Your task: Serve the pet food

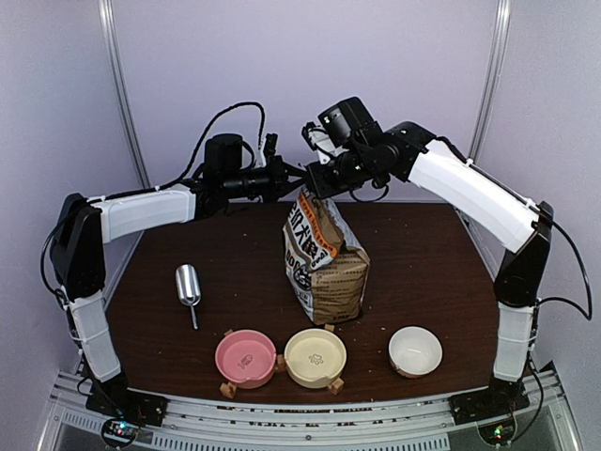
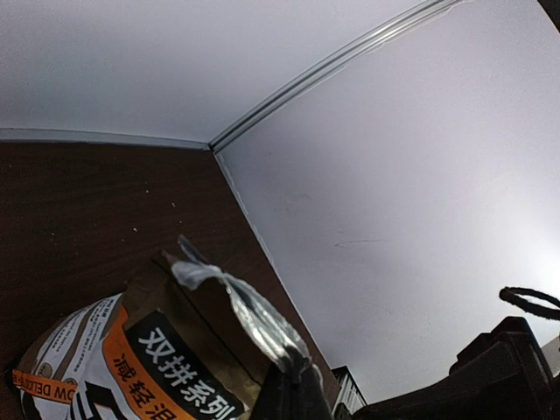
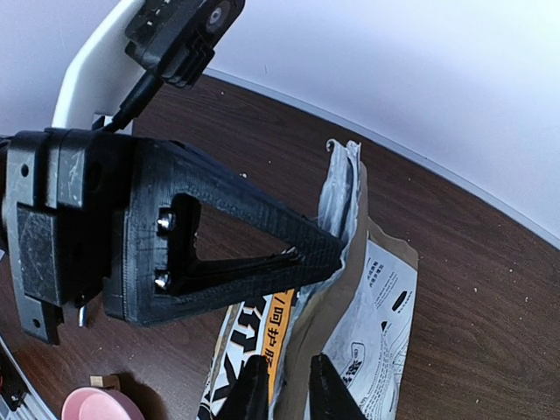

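No kibble shows anywhere. I judge it all sits inside the bag (image 1: 324, 268), which stands upright mid-counter (image 1: 423, 263), behind the pink bowl (image 1: 246, 358), cream bowl (image 1: 315, 356) and white bowl (image 1: 415, 349) along the near edge. My left gripper (image 3: 331, 254) is clamped flat on the crinkled film lip at the bag's top. My right gripper (image 3: 290, 391) straddles the paper wall beside that lip, fingers close on either side; I cannot tell whether they bite. The kibble should be dry, hard and loose, quick to roll and scatter, so no pinching pellets. It wants pouring, or carrying in the scoop (image 1: 188, 285) lying toward the left edge. The bag looks soft and crumply; its mouth edges are the place to hold.
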